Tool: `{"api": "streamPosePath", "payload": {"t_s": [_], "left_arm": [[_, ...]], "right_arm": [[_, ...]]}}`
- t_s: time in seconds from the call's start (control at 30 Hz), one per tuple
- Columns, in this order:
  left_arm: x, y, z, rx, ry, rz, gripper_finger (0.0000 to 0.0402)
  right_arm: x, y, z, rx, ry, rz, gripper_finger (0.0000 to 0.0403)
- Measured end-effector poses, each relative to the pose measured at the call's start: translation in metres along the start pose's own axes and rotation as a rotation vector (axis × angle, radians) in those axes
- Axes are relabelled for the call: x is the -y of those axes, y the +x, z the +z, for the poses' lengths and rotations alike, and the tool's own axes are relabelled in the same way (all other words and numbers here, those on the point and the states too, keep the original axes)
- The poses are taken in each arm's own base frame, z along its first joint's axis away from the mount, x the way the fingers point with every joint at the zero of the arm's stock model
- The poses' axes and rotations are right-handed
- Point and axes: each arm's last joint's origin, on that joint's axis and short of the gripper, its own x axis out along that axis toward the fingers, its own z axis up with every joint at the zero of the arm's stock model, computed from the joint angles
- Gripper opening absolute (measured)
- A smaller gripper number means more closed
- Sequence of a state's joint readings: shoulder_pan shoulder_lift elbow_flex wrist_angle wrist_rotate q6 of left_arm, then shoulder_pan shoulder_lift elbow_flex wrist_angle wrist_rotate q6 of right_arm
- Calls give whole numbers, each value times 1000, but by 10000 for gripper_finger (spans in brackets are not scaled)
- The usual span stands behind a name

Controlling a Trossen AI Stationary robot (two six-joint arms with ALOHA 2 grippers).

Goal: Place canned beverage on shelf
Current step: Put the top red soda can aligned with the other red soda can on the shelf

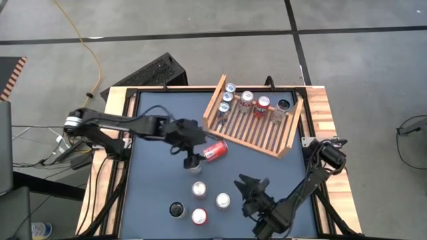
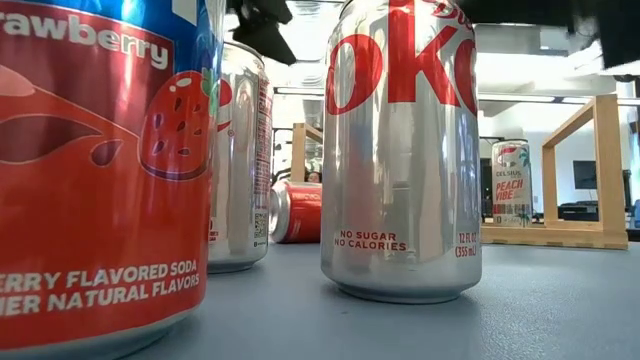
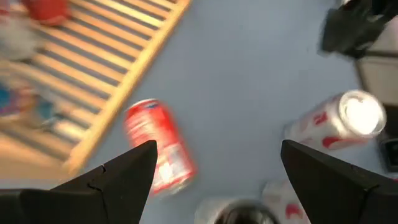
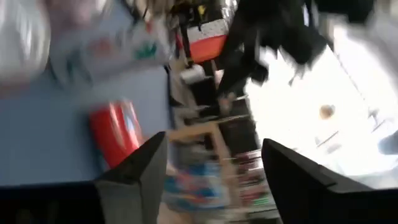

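A red can [image 1: 215, 151] lies on its side on the blue table, just off the near edge of the light wooden slatted shelf [image 1: 267, 137]. It also shows in the left wrist view [image 3: 158, 152] and the low view [image 2: 300, 212]. Several cans stand upright on the shelf [image 1: 247, 101]. My left gripper [image 1: 192, 162] hovers beside the lying can, open and empty [image 3: 217, 146]. My right gripper [image 1: 252, 183] is open and empty [image 4: 214, 140] above the table's near right part.
Several upright cans stand near the table's front edge: silver ones [image 1: 199, 190] [image 1: 222, 200], a red-topped one [image 1: 199, 216] and a dark one [image 1: 176, 211]. In the low view a strawberry soda can [image 2: 100, 170] and a silver cola can [image 2: 405, 150] stand close.
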State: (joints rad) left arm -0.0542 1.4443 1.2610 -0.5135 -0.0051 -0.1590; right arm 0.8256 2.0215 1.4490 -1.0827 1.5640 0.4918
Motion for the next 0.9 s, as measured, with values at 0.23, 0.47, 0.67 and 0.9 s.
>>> {"api": "streamPosePath", "payload": {"t_s": [0.23,0.47,0.67,0.9], "left_arm": [[-18,-4,0,-18,-88,-20,332],[-31,54,-11,-144,-136,63,332],[-34,86,-12,-216,-201,95,332],[-27,104,6,-248,-105,263,332]], "right_arm": [[27,17,-24,-477,579,239,125],[20,3,-48,-972,619,331,49],[10,-33,-57,-953,771,284,33],[2,-54,-67,-932,949,230,44]]}}
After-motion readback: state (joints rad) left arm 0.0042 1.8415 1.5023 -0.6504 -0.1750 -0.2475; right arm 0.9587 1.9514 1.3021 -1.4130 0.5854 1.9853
